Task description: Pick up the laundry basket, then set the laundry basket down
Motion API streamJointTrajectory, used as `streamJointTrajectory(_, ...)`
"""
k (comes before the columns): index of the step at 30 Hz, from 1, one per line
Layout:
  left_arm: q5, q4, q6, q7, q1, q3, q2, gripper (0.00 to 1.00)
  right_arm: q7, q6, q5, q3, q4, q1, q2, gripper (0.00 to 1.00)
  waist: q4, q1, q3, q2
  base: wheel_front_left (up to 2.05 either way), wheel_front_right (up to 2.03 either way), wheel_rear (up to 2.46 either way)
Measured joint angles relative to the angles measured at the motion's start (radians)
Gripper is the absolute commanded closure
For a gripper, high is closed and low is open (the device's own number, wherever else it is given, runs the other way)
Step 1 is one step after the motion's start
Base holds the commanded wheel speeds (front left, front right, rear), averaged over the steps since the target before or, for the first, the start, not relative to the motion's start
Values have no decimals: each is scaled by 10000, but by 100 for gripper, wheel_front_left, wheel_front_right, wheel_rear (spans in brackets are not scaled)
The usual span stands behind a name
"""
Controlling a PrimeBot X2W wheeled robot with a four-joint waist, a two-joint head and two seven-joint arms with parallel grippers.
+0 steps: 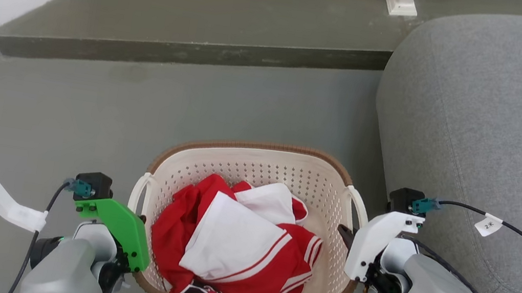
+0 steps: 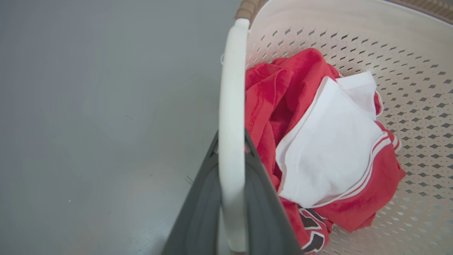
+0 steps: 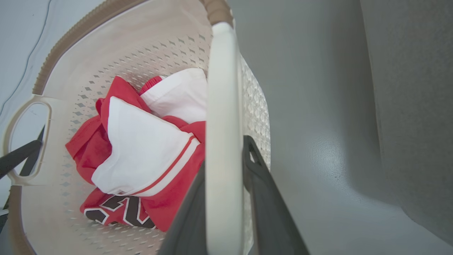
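Note:
The laundry basket [image 1: 258,164], cream-white and perforated with a brown rim, sits low in the middle of the head view and holds red and white clothes [image 1: 236,241]. My left gripper [image 1: 140,219], under a green mount, is at the basket's left loop handle [image 1: 139,190]. In the left wrist view its two dark fingers [image 2: 198,212] press on either side of that white handle [image 2: 231,106]. My right gripper [image 1: 348,237], under a white mount, is at the right loop handle [image 1: 358,205]. Its fingers [image 3: 269,212] clamp that handle [image 3: 223,106]. I cannot tell whether the basket touches the floor.
A grey sofa [image 1: 492,124] rises close on the right of the basket and my right arm. A dark raised step [image 1: 193,48] crosses the far side, with a white furniture leg [image 1: 401,2] on it. Grey floor [image 1: 64,112] spreads to the left and ahead.

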Motion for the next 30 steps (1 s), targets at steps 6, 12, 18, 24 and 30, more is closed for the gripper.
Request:
streamJointTrajectory(6, -82, 12, 0, 144, 109, -40, 4, 100, 176, -2, 134, 71, 4, 49, -6, 100, 21, 0, -124, 0, 0, 0, 0)
streamJointTrajectory(12, -167, 13, 0, 221, 166, -109, 6, 100, 230, -4, 174, 140, 12, 85, -19, 100, 37, 0, -192, 0, 0, 0, 0)
streamJointTrajectory(18, -201, 8, 0, 232, 174, -173, 8, 100, 240, -4, 242, 209, 19, 88, -31, 100, 47, 0, -273, 0, 0, 0, 0)
streamJointTrajectory(24, -203, 0, 0, 257, 176, -251, 12, 100, 240, -4, 268, 261, 42, 91, -35, 100, 56, 0, -331, 0, 0, 0, 0)
streamJointTrajectory(30, -205, -13, 2, 301, 179, -293, 15, 100, 240, -4, 334, 297, 59, 144, -36, 100, 72, 0, -359, 0, 0, 0, 0)
